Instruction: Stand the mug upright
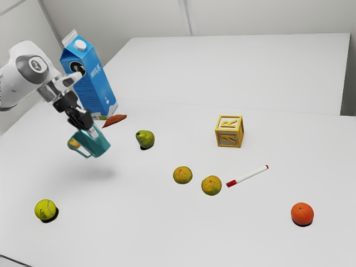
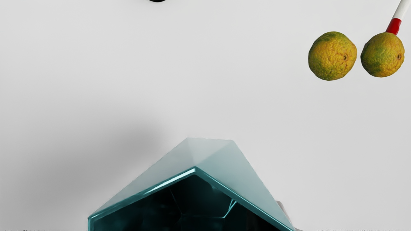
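fingers [image 1: 87,119] closed on tilted teal mug [image 1: 98,146] in midair

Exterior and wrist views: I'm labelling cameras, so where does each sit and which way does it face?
Exterior view: beside the arm, looking down across the table; my arm enters from the exterior view's left, gripper shut on the mug.
Wrist view: on my hand, looking down past the mug; the pale sliver beside it may be a fingertip.
Both show the mug, two yellow-green fruits and the marker.
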Available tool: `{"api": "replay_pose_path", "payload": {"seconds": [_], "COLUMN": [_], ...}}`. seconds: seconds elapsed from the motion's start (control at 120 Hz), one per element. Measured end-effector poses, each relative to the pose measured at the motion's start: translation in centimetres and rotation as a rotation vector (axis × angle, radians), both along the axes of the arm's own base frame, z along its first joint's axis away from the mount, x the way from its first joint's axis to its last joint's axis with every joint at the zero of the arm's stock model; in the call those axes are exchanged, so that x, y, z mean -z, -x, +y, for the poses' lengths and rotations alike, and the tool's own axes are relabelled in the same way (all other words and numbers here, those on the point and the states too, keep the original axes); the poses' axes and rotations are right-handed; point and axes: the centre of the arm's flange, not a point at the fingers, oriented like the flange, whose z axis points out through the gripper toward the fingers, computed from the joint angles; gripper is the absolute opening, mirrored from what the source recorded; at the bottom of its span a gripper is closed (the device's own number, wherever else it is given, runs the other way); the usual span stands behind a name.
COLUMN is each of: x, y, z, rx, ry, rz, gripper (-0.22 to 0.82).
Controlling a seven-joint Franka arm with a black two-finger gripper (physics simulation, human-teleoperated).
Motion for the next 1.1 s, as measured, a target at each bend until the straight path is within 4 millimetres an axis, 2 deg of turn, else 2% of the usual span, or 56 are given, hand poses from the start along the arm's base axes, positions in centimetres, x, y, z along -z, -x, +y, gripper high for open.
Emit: {"api": "replay_pose_path", "payload": {"seconds": [0.125,0.4,0.558,0.725,1.1], "x": [-1.0,-1.4,-1.0,0.4,3.2], "y": [0.5,2.0,2.8,3.5,4.5], "z": [-3.0,-8.4,-9.6,-11.1,-13.1], "rx": [0.011,0.003,-0.025,-0.057,-0.143], "ry": [-0.090,-0.241,-0.322,-0.372,-0.413], "rz": [0.003,-0.021,-0.038,-0.055,-0.099], "gripper": [-0.17,-0.17,-0.17,-0.18,-0.18]}}
